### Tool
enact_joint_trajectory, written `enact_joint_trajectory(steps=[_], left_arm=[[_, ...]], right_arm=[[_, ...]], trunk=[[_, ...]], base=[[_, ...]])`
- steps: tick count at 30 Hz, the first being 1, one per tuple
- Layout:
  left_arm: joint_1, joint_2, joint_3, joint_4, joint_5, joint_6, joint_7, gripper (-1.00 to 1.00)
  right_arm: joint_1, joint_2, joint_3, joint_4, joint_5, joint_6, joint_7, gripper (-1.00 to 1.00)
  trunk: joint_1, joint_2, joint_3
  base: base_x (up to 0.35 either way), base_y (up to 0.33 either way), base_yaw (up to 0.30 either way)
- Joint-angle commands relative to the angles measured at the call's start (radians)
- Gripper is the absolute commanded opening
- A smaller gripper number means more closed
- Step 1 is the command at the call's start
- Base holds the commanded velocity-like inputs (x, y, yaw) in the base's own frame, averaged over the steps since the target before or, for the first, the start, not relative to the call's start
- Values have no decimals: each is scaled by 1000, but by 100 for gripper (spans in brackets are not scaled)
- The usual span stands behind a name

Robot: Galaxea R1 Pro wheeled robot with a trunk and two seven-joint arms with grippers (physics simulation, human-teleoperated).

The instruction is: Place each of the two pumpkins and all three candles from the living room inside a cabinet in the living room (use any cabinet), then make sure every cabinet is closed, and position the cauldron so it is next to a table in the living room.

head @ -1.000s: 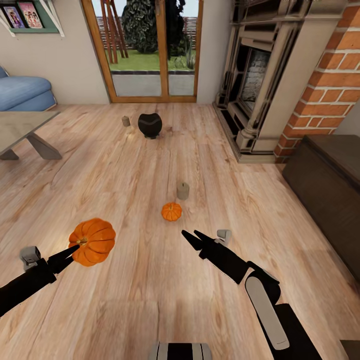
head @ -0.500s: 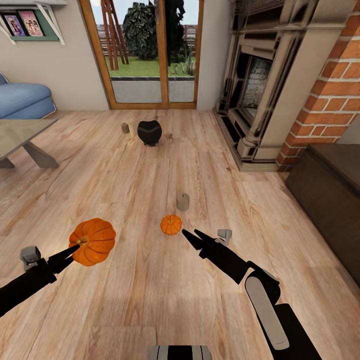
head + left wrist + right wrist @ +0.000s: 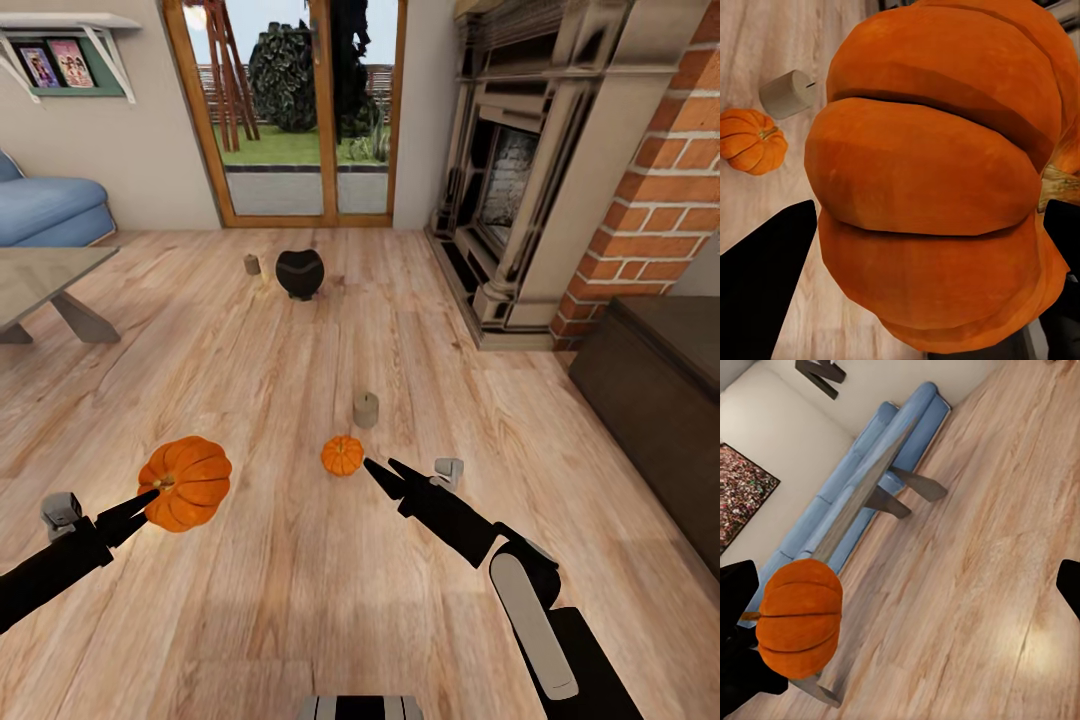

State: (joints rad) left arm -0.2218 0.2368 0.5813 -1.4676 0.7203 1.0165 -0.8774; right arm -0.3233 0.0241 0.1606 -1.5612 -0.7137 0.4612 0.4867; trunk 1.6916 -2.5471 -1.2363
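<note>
My left gripper (image 3: 148,497) clamped on one pumpkin (image 3: 186,483), carried above the plank floor (image 3: 300,580).
My right gripper (image 3: 381,470) spreads wide, empty, in the air; the second pumpkin (image 3: 342,455) is on the floor. One candle (image 3: 366,410) stands near it; another candle (image 3: 252,265) sits beside the cauldron (image 3: 300,274) by the glass doors (image 3: 290,110). Table (image 3: 40,280) left, dark cabinet (image 3: 660,370) right.

The left arm reaches in low from the left, its pincer (image 3: 150,497) clamped on a pumpkin (image 3: 185,483) held above the floor. The right arm angles forward from the lower right, elbow bent, its pincer (image 3: 383,469) with fingers spread apart and nothing between them.
</note>
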Motion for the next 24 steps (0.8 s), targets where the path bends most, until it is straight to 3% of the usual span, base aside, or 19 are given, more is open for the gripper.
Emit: enact_joint_trajectory(steps=[1,24], left_arm=[[-1,0,1,0,-4,2,-3,-100],[-1,0,0,0,-4,2,-3,-100]], right_arm=[[0,0,-1,0,-9,8,0,100],[0,0,-1,0,-10,8,0,100]], trunk=[[0,0,1],[0,0,36]], base=[[0,0,0],[0,0,0]])
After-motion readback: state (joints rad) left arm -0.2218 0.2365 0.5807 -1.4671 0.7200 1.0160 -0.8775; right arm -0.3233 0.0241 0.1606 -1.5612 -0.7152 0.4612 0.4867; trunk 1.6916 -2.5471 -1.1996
